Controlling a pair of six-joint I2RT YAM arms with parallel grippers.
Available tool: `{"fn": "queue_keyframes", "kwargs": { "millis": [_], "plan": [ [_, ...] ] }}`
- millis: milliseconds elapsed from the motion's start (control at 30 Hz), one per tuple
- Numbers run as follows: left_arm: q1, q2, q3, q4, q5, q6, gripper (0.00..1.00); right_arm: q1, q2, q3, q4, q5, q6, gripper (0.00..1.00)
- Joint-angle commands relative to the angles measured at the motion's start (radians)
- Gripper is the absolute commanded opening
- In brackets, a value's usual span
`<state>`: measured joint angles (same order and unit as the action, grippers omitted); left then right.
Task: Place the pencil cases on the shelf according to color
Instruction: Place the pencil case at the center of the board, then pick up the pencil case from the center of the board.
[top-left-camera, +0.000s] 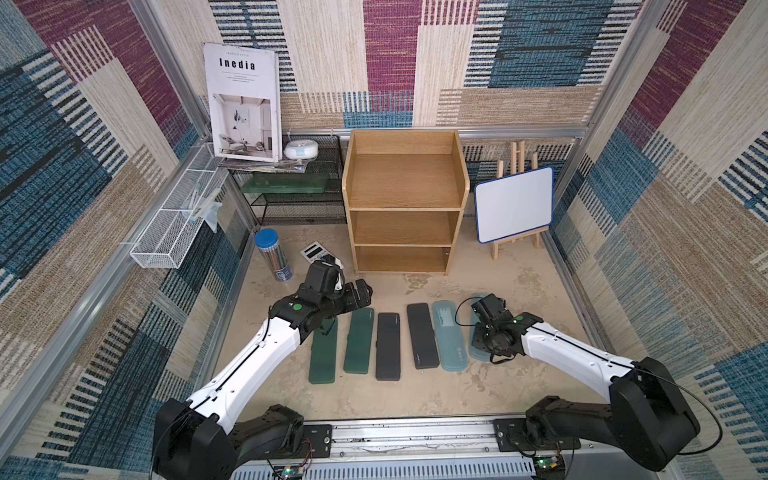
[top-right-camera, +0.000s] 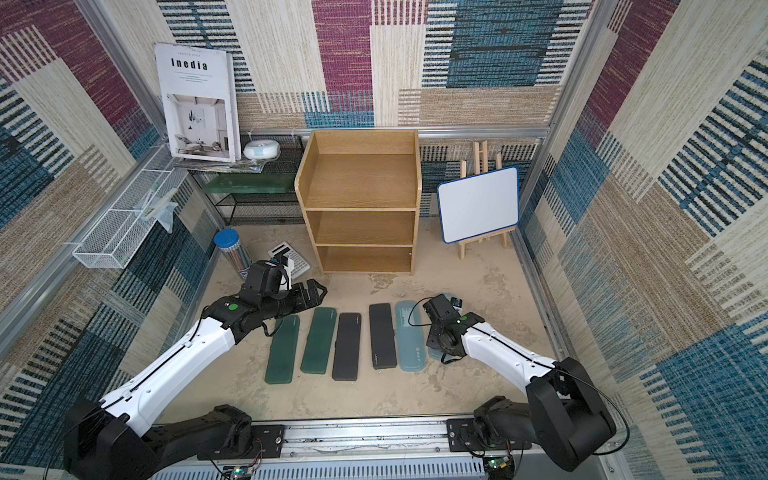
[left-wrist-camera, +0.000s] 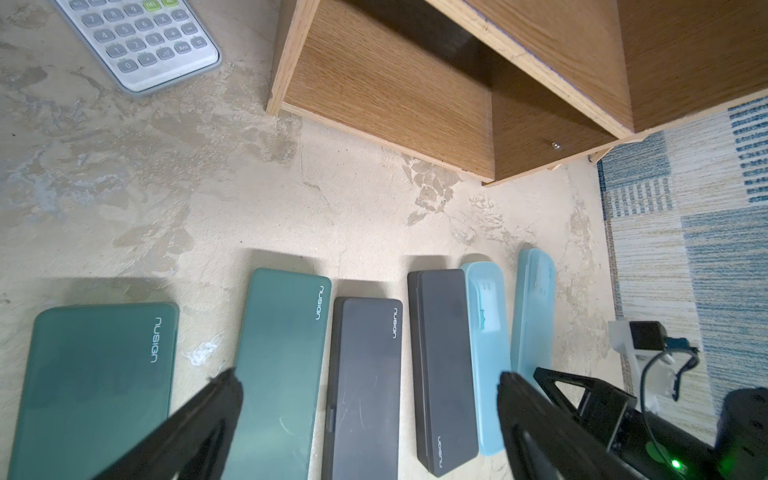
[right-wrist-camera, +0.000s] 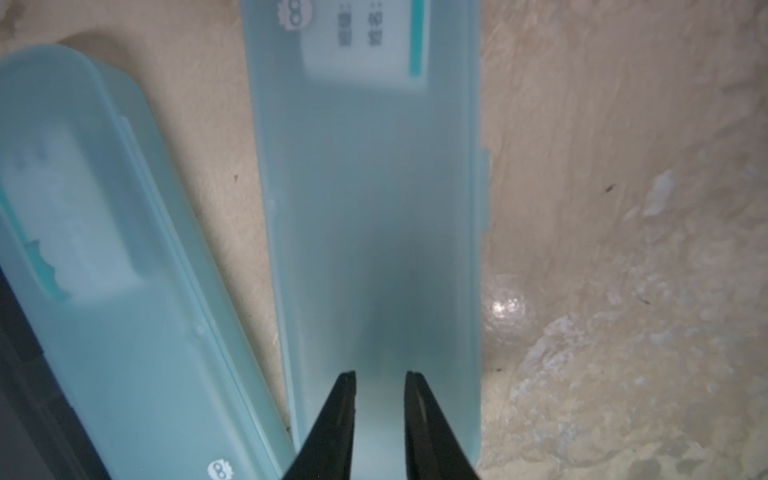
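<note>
Six pencil cases lie side by side on the floor in front of the shelf (top-left-camera: 405, 208): two dark green (top-left-camera: 323, 353) (top-left-camera: 359, 340), two black (top-left-camera: 388, 347) (top-left-camera: 422, 336), two light blue (top-left-camera: 449, 336) (right-wrist-camera: 365, 208). All three tiers of the wooden shelf are bare. My right gripper (right-wrist-camera: 380, 374) points down at the rightmost blue case, its jaws drawn close with a narrow gap and its tips over the case's top face. Nothing shows between them. My left gripper (top-left-camera: 361, 291) hangs open above the far ends of the green cases, holding nothing.
A white calculator (top-left-camera: 316, 251) and a blue-lidded tube of pencils (top-left-camera: 272, 257) stand left of the shelf. Behind them is a black wire rack (top-left-camera: 299, 203) carrying a book (top-left-camera: 243, 104). A white wire basket (top-left-camera: 174, 224) hangs on the left wall. A small whiteboard easel (top-left-camera: 513, 203) stands right of the shelf.
</note>
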<state>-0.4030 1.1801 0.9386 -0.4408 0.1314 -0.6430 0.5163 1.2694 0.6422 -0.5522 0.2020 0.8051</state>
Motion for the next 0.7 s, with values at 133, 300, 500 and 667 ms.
{"fn": "queue_keyframes", "kwargs": {
  "millis": [133, 300, 500, 667],
  "plan": [
    [0.000, -0.007, 0.010, 0.019, 0.002, 0.017, 1.00, -0.001, -0.072, 0.096, -0.170, 0.043, -0.005, 0.69],
    [0.000, -0.007, 0.020, 0.007, -0.015, 0.031, 1.00, 0.000, -0.067, 0.105, -0.190, 0.052, -0.011, 0.99],
    [0.000, 0.004, 0.022, 0.004, -0.015, 0.043, 1.00, 0.000, 0.008, 0.042, -0.111, -0.034, -0.012, 0.99],
    [0.000, 0.005, 0.020, 0.004, -0.014, 0.046, 1.00, -0.001, 0.084, 0.039, -0.084, -0.053, -0.027, 1.00]
  ]
}}
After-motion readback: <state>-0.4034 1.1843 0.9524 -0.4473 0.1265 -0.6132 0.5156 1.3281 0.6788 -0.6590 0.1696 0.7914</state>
